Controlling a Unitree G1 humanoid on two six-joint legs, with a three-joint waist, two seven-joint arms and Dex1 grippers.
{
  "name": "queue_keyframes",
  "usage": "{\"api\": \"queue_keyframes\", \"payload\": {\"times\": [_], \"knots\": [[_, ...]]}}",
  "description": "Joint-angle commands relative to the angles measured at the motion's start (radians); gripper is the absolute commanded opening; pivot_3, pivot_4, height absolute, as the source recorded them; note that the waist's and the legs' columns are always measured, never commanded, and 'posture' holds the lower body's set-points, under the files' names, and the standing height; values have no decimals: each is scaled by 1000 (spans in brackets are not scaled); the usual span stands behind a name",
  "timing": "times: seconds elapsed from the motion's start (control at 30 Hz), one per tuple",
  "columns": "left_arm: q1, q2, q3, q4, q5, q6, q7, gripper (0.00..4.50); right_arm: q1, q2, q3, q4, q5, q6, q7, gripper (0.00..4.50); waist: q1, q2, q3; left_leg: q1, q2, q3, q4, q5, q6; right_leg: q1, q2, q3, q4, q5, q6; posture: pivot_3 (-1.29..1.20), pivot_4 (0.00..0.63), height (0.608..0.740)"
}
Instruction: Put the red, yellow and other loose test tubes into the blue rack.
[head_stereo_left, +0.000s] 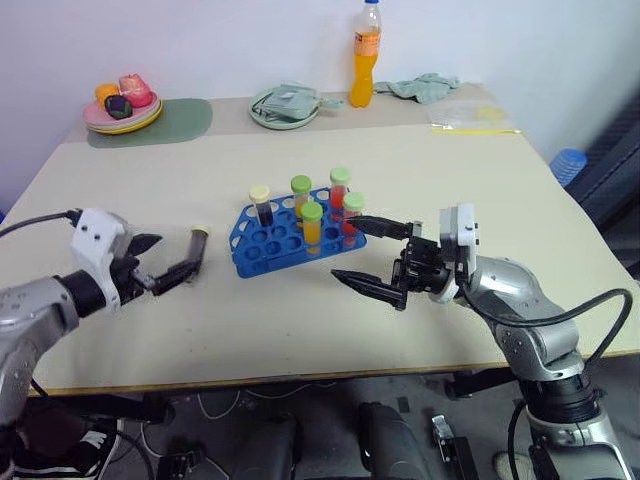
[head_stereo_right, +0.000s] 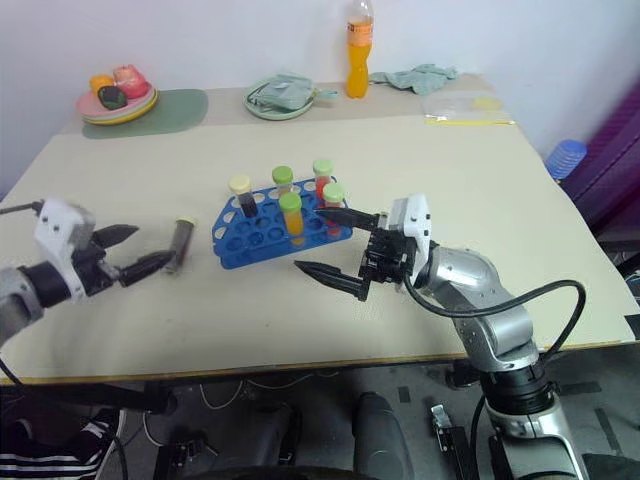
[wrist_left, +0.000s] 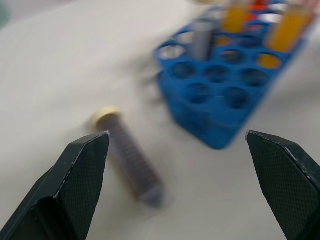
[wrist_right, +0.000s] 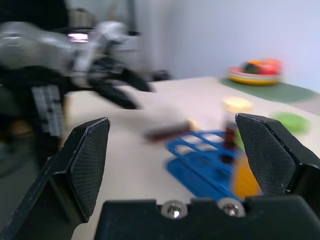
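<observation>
Both tools hover about mid-counter: the left tool (head_stereo_left: 160, 262) at 9 o'clock and the right tool (head_stereo_left: 375, 258) at 4 o'clock of the blue rack (head_stereo_left: 262, 245), each with fingers spread wide and empty. Five capped tubes already stand upright in the rack, holding dark, orange and red liquid. One dark loose test tube (head_stereo_left: 196, 250) remains, lying on the counter just beside the rack at its 9 o'clock. Its long axis runs roughly 12 to 6, yellowish cap toward 12. Most of the job looks done.
</observation>
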Motion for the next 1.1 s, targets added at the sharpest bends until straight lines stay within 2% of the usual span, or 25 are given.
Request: {"api": "queue_keyframes", "payload": {"times": [0.03, 0.17, 0.33, 0.43, 0.5, 0.63, 0.73, 0.87, 1.0, 1.1], "knots": [[-168, 61, 21, 98, -82, 278, 74, 4500, -28, 9, 14, -25, 22, 12, 18, 4429, 7, -1, 0, 0, 0, 0, 0, 0, 0, 0, 0, 0, 0, 0, 0, 0, 150, 740], [-372, 146, -81, 274, -84, 475, 32, 4500, -54, 37, 28, 13, -8, -17, 19, 4429, 7, -2, 1, 0, 0, 0, 0, 0, 0, -1, 0, 0, 1, 0, 0, 0, 150, 740], [-599, 175, -288, 495, -80, 692, -73, 4500, -58, 63, 48, 44, -40, -51, 29, 4429, 6, -2, 1, 0, -1, 0, 0, 0, -1, -2, 0, 0, 1, 0, 0, 0, 150, 740], [-717, 199, -512, 618, 24, 604, -190, 4500, -57, 74, 61, 48, -53, -56, 34, 4429, 6, -3, 2, -1, -1, 0, 0, 1, -1, -2, 0, 0, 2, 0, 0, 0, 150, 740], [-813, 183, -613, 715, 68, 590, -258, 4500, -56, 79, 62, 45, -59, -57, 30, 4429, 7, -3, 2, -1, -1, 0, 0, 2, -4, -2, 0, 0, 2, 0, 0, 0, 150, 740], [-922, 164, -842, 884, 242, 416, -450, 4500, -55, 76, 60, 40, -62, -50, 20, 4429, 5, -4, 2, -2, -1, 1, 0, 3, -5, -3, 0, 0, 2, 0, 0, 0, 150, 740], [-1024, 91, -921, 1070, 326, 374, -561, 4500, -55, 71, 57, 44, -70, -52, 16, 4429, 7, -4, 2, -3, -2, 1, 0, 3, -5, -4, 1, 0, 2, 0, 0, 0, 150, 740], [-1075, 45, -1040, 1175, 427, 317, -745, 4500, -62, 68, 51, 52, -74, -52, 11, 4429, 4, -4, 2, -4, -2, 1, 2, 2, -4, -4, 1, 0, 2, 0, 0, 0, 150, 740], [-1132, -33, -1056, 1333, 518, 295, -795, 4500, -67, 76, 52, 58, -78, -51, 4, 4429, 3, -4, 2, -7, -2, 1, 2, 3, -4, -7, 1, 0, 2, 0, 0, 0, 150, 740], [-1131, -60, -1077, 1358, 582, 259, -843, 4500, -59, 77, 56, 56, -84, -56, 2, 4429, 2, -4, 2, -8, -2, 1, 3, 3, -4, -8, 1, 0, 3, 0, 0, 0, 150, 740]]}}
